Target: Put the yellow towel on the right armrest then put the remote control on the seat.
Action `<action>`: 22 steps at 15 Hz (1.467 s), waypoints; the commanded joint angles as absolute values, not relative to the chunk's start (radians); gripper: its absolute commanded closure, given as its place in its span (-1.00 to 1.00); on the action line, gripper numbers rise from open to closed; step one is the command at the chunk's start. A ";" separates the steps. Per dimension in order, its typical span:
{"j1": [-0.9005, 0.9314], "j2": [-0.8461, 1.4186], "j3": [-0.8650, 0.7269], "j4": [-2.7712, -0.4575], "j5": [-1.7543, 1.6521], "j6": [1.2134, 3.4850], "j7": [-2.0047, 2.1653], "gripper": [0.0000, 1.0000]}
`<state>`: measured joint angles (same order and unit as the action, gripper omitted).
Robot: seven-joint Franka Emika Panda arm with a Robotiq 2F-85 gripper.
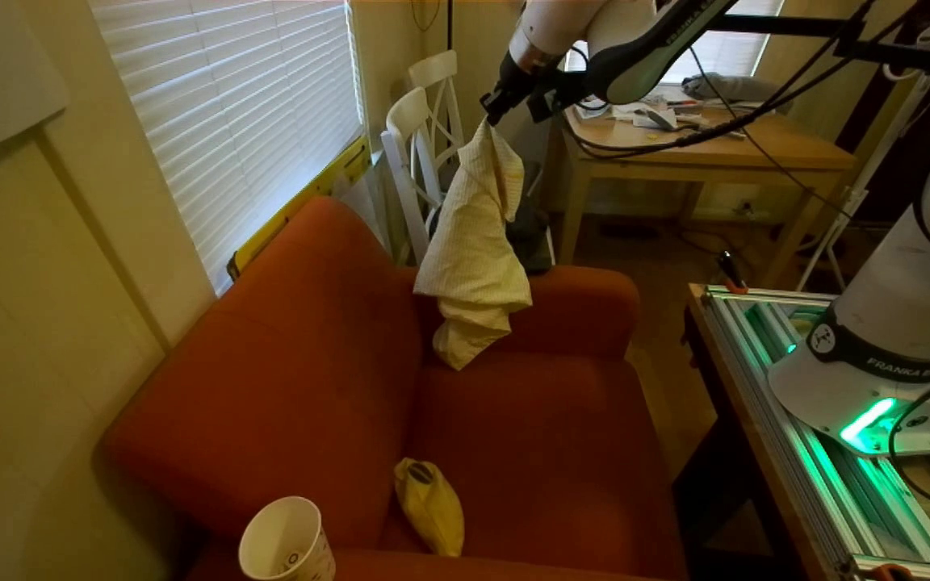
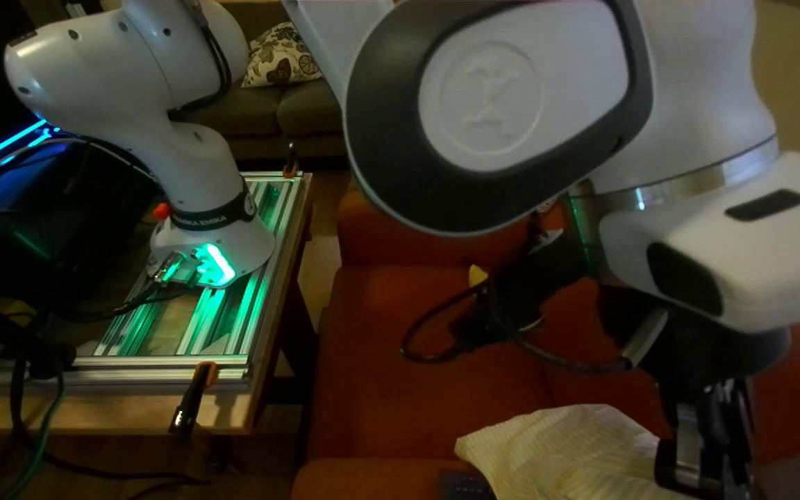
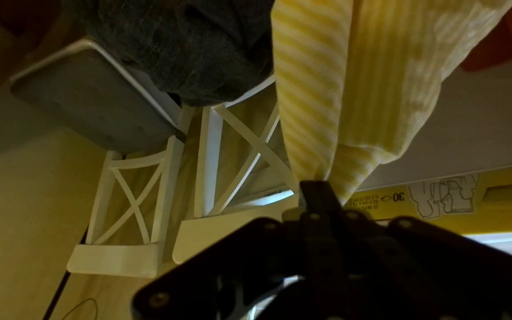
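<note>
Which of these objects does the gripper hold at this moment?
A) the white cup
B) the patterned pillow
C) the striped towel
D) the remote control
C: the striped towel hangs from the gripper in an exterior view, and the wrist view shows the closed tips pinching its fabric.

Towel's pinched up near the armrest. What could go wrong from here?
The towel might slide onto the seat: its lower end hangs on the seat side of the armrest. It could cover the remote control, seen at its edge in an exterior view. The gripper pinches only one end, so it might slip.
</note>
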<state>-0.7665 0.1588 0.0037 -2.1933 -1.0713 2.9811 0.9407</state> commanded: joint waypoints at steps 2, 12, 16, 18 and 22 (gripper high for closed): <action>-0.745 0.249 -0.030 -2.129 -1.160 2.980 1.048 0.98; -0.743 0.319 -0.072 -2.144 -1.197 2.974 1.104 0.96; -0.744 0.323 -0.077 -2.146 -1.178 2.963 1.089 0.39; -0.744 0.318 -0.074 -2.149 -1.171 2.959 1.084 0.16; -0.752 0.310 -0.049 -2.166 -1.140 2.982 1.049 -0.42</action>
